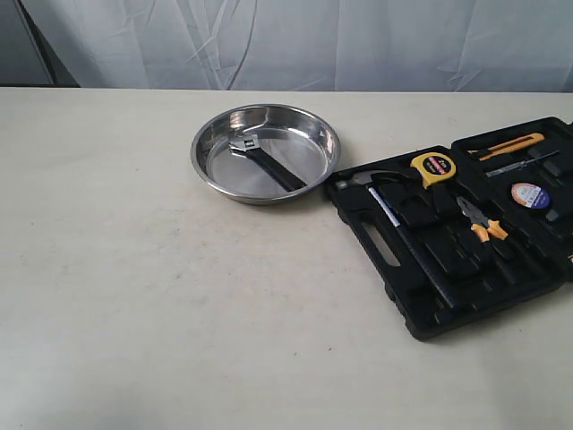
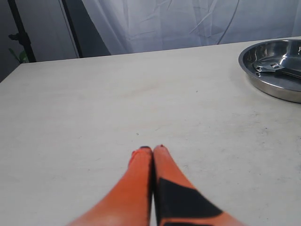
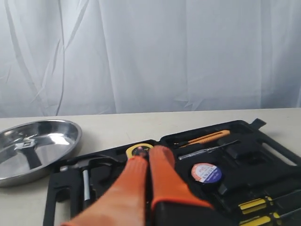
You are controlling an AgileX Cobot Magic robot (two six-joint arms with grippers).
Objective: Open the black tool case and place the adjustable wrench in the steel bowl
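The steel bowl (image 1: 266,152) sits on the table's far middle, and the adjustable wrench (image 1: 265,161) lies flat inside it, silver head toward the bowl's left. The black tool case (image 1: 466,219) lies open to the bowl's right. Neither arm shows in the exterior view. In the left wrist view my left gripper (image 2: 153,149) is shut with nothing in it, low over bare table, and the bowl (image 2: 277,70) with the wrench (image 2: 277,69) is off to one side. My right gripper (image 3: 148,154) is shut and empty above the open case (image 3: 235,165); the bowl (image 3: 35,148) is off to the left.
The case holds a long black-handled hammer (image 1: 403,224), a yellow tape measure (image 1: 434,167), orange-handled pliers (image 1: 481,221), an orange utility knife (image 1: 510,145) and a tape roll (image 1: 531,195). A white curtain (image 1: 295,40) hangs behind the table.
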